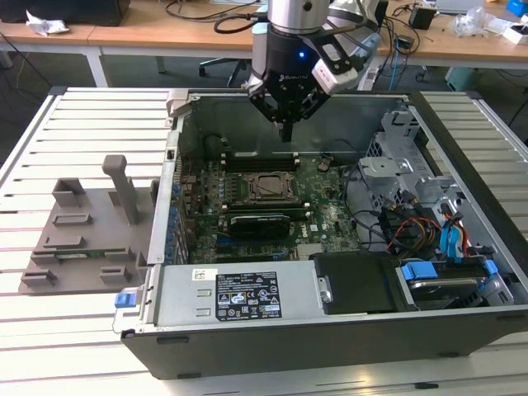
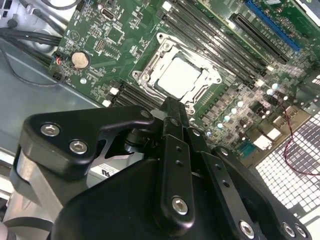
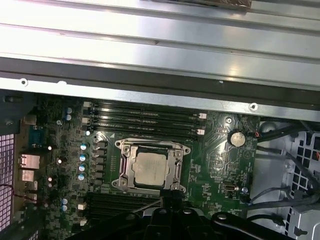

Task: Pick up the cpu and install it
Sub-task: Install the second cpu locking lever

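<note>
1. black and glossy, the gripper (image 1: 287,130) hangs inside the open computer case (image 1: 462,322) in the exterior view, its fingers drawn together into one narrow tip and holding nothing. it is poised above the green motherboard (image 1: 330,216), toward the case's far wall. the socket (image 1: 266,189) lies just below and nearer the camera. a grey plastic tray (image 1: 82,239) rests on the slatted white table (image 1: 91,107) to the exterior view's left of the case.

2. in the second wrist view, the dull silver cpu (image 2: 177,78) sits flat inside the metal socket frame (image 2: 145,75) on the board. the closed fingers (image 2: 172,112) end at the frame's edge in the picture, with nothing between them. a round coin battery (image 2: 79,60) lies well apart from the socket, and long memory slots (image 2: 215,37) run beside it.

3. in the first wrist view, the cpu (image 3: 151,168) again lies seated in its socket frame (image 3: 125,170), memory slots (image 3: 145,120) to one side, the coin battery (image 3: 236,138) farther off. the gripper tip (image 3: 167,201) shows just beside the frame.
</note>
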